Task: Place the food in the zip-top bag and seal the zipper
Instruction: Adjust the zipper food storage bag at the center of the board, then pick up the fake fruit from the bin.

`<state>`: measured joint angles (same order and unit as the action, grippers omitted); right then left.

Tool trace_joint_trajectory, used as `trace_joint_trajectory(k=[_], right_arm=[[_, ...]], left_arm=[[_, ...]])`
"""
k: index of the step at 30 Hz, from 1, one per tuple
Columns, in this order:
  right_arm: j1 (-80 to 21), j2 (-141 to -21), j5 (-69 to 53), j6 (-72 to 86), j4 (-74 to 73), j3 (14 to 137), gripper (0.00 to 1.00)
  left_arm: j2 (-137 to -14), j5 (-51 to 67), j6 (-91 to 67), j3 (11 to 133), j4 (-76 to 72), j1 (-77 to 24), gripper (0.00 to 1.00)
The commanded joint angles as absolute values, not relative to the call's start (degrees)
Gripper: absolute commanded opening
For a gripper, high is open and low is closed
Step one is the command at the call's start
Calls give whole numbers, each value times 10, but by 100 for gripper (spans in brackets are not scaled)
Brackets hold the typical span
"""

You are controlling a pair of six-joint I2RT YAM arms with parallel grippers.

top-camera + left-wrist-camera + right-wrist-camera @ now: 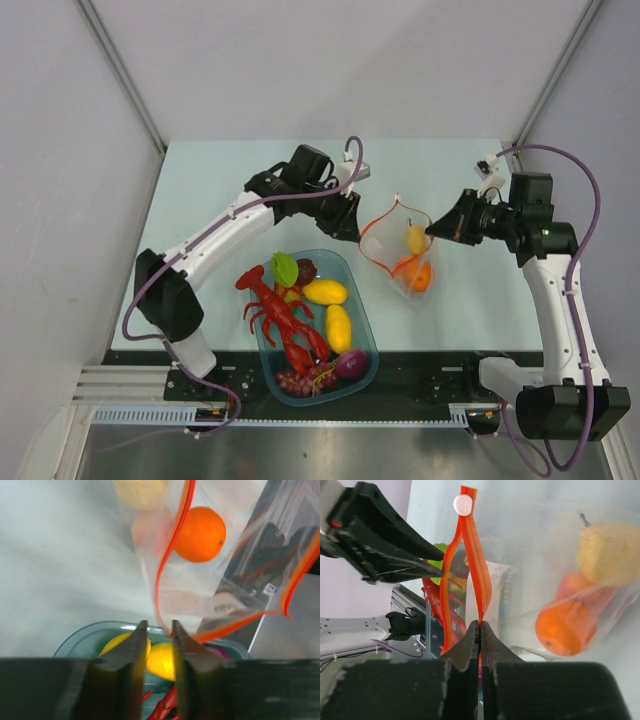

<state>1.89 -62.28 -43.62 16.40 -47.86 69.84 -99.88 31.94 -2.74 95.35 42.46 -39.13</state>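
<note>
The clear zip-top bag [400, 255] lies mid-table with its red zipper [380, 218] gaping open. Inside are a yellow pear [414, 238], an orange [421, 277] and a peach [577, 587]. My right gripper [433, 229] is shut on the zipper strip [479, 575] at the bag's right side. My left gripper [352, 228] is at the bag's left corner. Its jaws stand a little apart, and the zipper [172, 535] ends at the right fingertip [175, 626]. Two lemons [325, 291], purple pieces [350, 364] and a green leaf [284, 268] lie in the tub.
The translucent blue tub [366, 300] stands at the near edge between the arms, holding the red toy lobster [280, 315]. A white slider [462, 503] sits at the zipper's far end. Grey walls close in the table on the left, right and back.
</note>
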Motion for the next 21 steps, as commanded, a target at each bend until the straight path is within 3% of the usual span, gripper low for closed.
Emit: trace_joint_trajectory(k=[1,4,5,8,13,21], right_arm=[[2,-616,-404,156,-458,638,0],[5,-625,-395,142,-445,617,0],[7,-628,-391,138,-445,619,0],[11,-627,-394,130,-446,622,0],[11,-622,-398,131,-446,619,0],[11,-622,-431,136,-445,650,0]], left_arm=[[-939,362,-25,894,400,-358,42],[-871,367,14,820,360,-332,64],[-848,361,36,794,334,-330,77],[-738,365,144,676,304,-338,92],[-678,271,287,550,286,-429,93],[-785,159,384,529,233,-470,91]])
